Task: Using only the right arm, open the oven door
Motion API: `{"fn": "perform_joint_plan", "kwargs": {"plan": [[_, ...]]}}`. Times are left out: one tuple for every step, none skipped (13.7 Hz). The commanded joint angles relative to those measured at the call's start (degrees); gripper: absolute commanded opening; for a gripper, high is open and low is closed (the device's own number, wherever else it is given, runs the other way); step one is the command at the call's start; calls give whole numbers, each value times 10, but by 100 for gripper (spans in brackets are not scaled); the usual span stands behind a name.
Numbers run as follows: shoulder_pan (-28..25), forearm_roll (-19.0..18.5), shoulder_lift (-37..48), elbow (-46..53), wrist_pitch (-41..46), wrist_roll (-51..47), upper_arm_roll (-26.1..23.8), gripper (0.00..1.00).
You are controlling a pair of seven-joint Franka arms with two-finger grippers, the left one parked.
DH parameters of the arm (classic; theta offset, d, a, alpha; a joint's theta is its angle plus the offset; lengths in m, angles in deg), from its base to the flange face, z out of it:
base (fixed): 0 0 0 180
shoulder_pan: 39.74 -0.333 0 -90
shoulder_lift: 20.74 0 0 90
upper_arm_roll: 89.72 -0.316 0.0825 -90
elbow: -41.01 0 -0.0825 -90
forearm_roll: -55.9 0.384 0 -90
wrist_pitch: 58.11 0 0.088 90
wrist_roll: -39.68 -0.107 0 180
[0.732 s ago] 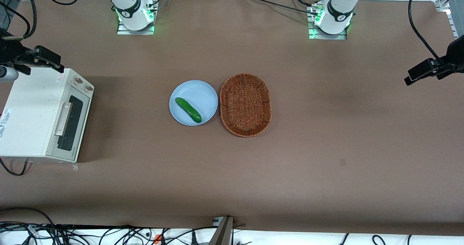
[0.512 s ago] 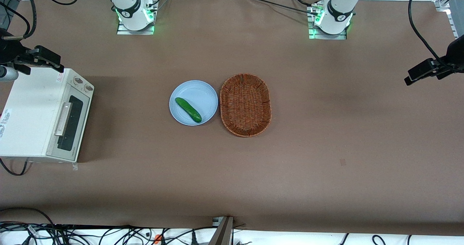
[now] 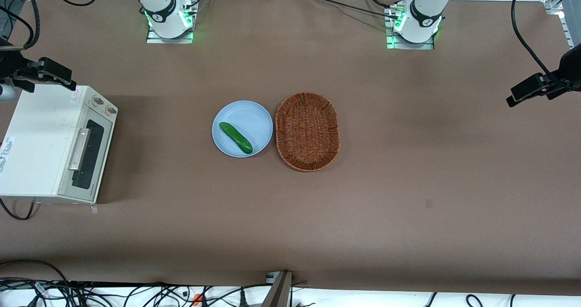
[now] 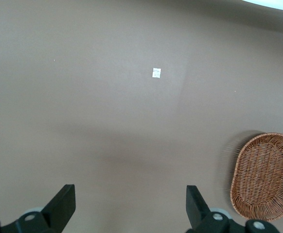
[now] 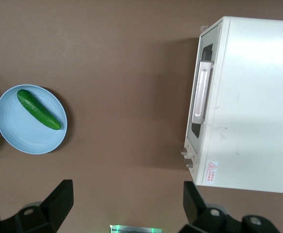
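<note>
The cream-white toaster oven (image 3: 38,143) stands at the working arm's end of the table. Its oven door (image 3: 89,159) is shut, with a silver bar handle (image 3: 79,149) across the dark glass window. The door (image 5: 203,58) and handle (image 5: 201,94) also show in the right wrist view. The right arm (image 3: 156,0) rises from its base. Its black gripper (image 3: 47,73) hangs high above the oven's corner that is farther from the front camera. In the right wrist view the gripper (image 5: 127,204) is open wide and empty, with one finger (image 5: 59,199) over bare table.
Two knobs (image 3: 103,105) sit on the oven's front, beside the door. A light blue plate (image 3: 254,116) holding a green cucumber (image 3: 235,137) lies mid-table. A brown wicker basket (image 3: 307,131) lies beside it, toward the parked arm's end. Both arm bases (image 3: 170,23) stand along the table's edge.
The right gripper has shifted slightly toward the working arm's end of the table, above the oven. The oven door stays shut; nothing else has moved.
</note>
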Motion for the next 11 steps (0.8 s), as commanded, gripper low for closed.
{"fn": "perform_joint_plan", "kwargs": {"plan": [[0,3,3,1,31,0,-4,100],[-1,3,3,2,31,0,-5,100],[-3,2,3,1,31,0,-6,100],[-3,2,2,1,31,1,-6,100],[-2,3,2,1,32,1,-6,100],[-3,3,1,0,35,0,-6,100],[-2,3,1,0,40,-1,-6,100],[-2,4,0,0,47,0,-5,100],[-2,6,0,-1,50,-3,-5,100],[-2,7,0,-1,53,-3,-5,100],[-3,8,0,-1,53,-3,-5,100]]}}
